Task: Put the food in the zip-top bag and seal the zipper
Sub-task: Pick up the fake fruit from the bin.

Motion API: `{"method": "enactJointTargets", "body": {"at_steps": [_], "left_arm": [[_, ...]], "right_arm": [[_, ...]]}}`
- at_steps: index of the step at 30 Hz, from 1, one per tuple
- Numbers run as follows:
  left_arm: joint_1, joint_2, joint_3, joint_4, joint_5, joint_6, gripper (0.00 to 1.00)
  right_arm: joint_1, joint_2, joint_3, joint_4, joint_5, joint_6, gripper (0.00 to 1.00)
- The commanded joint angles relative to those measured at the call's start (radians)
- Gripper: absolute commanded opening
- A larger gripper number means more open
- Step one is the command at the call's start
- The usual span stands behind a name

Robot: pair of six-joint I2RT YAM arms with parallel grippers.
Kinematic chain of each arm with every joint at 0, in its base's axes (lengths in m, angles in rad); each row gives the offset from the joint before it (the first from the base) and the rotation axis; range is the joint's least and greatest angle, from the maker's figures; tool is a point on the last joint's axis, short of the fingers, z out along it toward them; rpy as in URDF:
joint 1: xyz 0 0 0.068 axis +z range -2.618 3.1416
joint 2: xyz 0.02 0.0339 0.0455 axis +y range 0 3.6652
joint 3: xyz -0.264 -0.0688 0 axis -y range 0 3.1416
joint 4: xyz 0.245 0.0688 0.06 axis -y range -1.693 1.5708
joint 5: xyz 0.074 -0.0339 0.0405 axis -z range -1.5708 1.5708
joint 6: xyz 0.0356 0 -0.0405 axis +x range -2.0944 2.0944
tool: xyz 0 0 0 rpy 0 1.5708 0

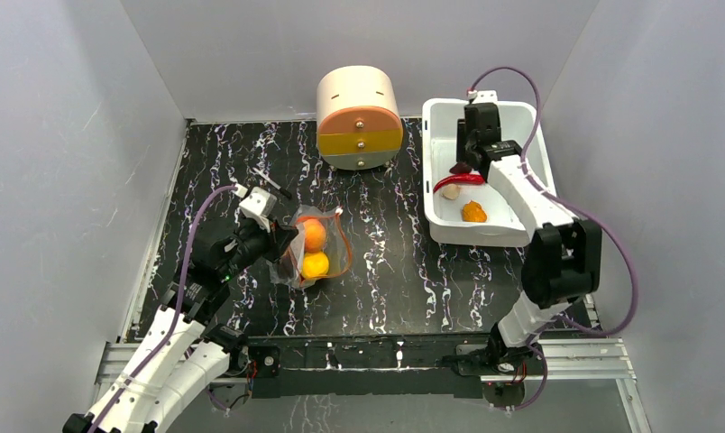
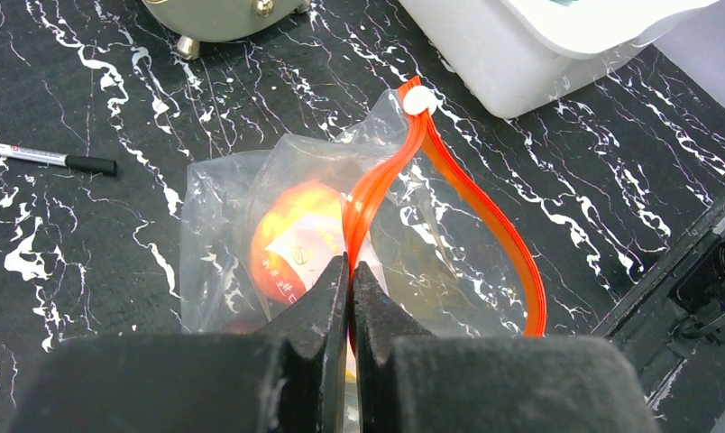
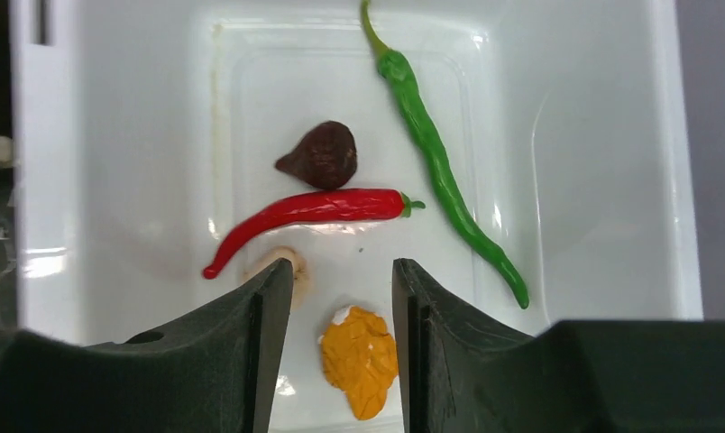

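**Zip-top bag (image 2: 224, 207): handling and markings**

Small, clear and crinkly, the plastic bag lies left of centre on the black marble-pattern table (image 1: 386, 271). It holds a round orange toy fruit (image 1: 313, 233) and a yellower round fruit (image 1: 315, 264). The left gripper (image 2: 351, 268) is clenched on the thin orange-red zipper strip (image 2: 377, 191) at the mouth. The film is judged light, limp and slippery. The stiffer strip is the sound hold, with its white slider tab (image 2: 420, 101) for sealing. A printed mark on the orange fruit is too blurred to read.

The white rectangular plastic tub (image 3: 593, 135), at right, holds a beige bulb (image 3: 291, 262), red chili (image 3: 309, 209), dark maroon piece (image 3: 323, 155), orange-yellow lump (image 3: 361, 361) and long green chili (image 3: 440, 171). All are judged light and smooth; the chilies are best taken mid-length. The right gripper (image 3: 341, 266) hovers there, jaws partly apart, gripping nothing. No brand is legible.
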State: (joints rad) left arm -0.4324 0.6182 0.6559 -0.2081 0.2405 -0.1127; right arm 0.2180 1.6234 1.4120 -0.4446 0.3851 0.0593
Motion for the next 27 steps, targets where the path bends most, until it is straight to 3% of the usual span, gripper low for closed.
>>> {"method": "enactJointTargets", "body": {"at_steps": [1,13,22,27], "left_arm": [[-0.003,-0.023,-0.011,0.044,0.017,0.016,0.0],[-0.005,-0.025,-0.005,0.037,0.01,0.024,0.0],[-0.006,-0.056,-0.012,0.041,-0.027,0.031,0.0],[-0.006,-0.047,-0.011,0.041,-0.02,0.03,0.0]], "right_arm": [[-0.096,0.092,0.054,0.044,-0.19,-0.058,0.43],[-0.172,0.349,0.214,0.048,-0.273,-0.046,0.6],[-0.176,0.476,0.298,0.022,-0.271,0.017,0.63],[-0.176,0.516,0.328,0.005,-0.252,0.025,0.69]]}}
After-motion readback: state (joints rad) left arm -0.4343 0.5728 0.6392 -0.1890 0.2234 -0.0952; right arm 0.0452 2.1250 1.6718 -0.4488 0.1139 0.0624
